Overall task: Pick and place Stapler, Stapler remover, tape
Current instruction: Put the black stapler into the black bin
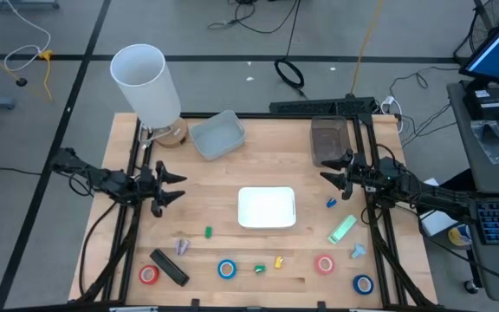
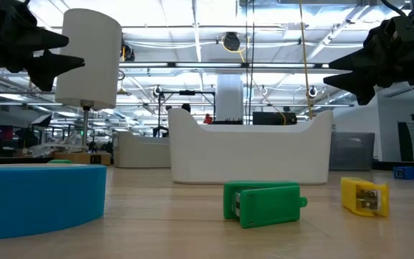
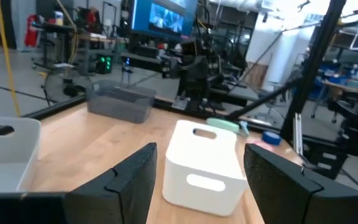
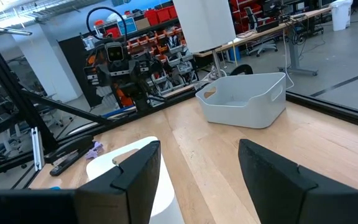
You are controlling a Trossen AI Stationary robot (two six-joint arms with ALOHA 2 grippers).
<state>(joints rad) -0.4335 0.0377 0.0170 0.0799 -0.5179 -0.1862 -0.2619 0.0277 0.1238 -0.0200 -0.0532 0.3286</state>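
The left gripper [image 1: 178,187] is held above the left part of the table [image 1: 206,199], its fingers spread apart and nothing between them. The right gripper [image 1: 326,176] is held above the right part of the table, just near of the dark bin [image 1: 328,140], with its fingers likewise spread and empty. Both grippers are pointed toward the white bin [image 1: 267,208] at the table's centre.

The task's things are laid out across the near part of the table. A red tape roll [image 1: 149,275] is seen at the near left, with the black stapler [image 1: 170,266] just beside it on its right. A blue tape roll [image 1: 226,269] lies near the middle, a second red roll [image 1: 324,264] lies to the right of it, and a second blue roll [image 1: 363,283] is at the near right corner. Between the middle blue roll and the right red roll, a small green piece [image 1: 259,269] and a small yellow piece [image 1: 278,261] are placed. Another small green piece [image 1: 208,232] and a pale purple piece [image 1: 182,247] lie to the left of the white bin. Right of the white bin, a small blue piece [image 1: 331,204], a pale green stapler [image 1: 342,229] and a light blue piece [image 1: 358,251] are found.

A grey bin [image 1: 217,135] is set at the far edge, beside a white cylinder [image 1: 145,83] on a stand.
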